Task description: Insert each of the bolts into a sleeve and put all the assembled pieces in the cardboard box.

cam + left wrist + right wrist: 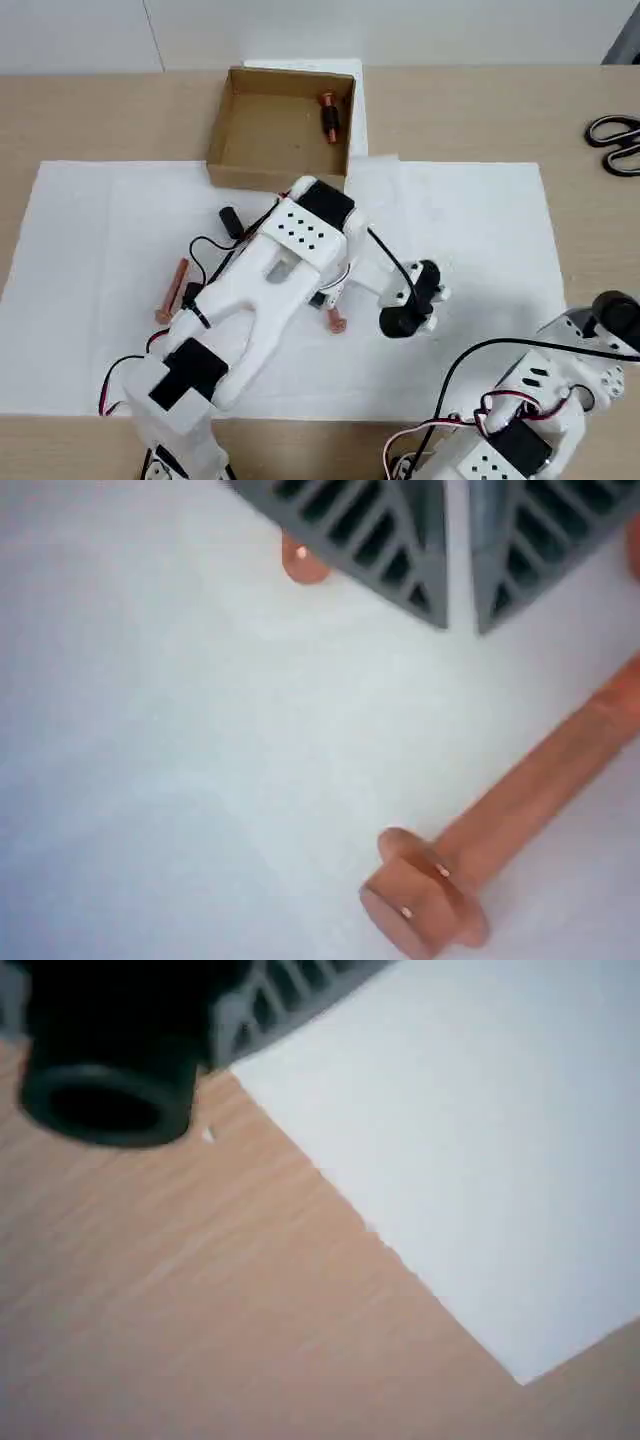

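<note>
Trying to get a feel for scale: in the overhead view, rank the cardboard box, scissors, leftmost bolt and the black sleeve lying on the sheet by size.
1. cardboard box
2. scissors, cut off at the edge
3. bolt
4. black sleeve

We are holding our left arm (265,275) stretched from the worktop's near left edge toward its middle. Its wrist is bending down, and the left gripper (462,625) is hanging low with its fingers (385,540) nearly together. Our right arm (540,400) is sitting folded at the near right corner, its fingers (275,1000) clamping a black sleeve (110,1070).
</note>
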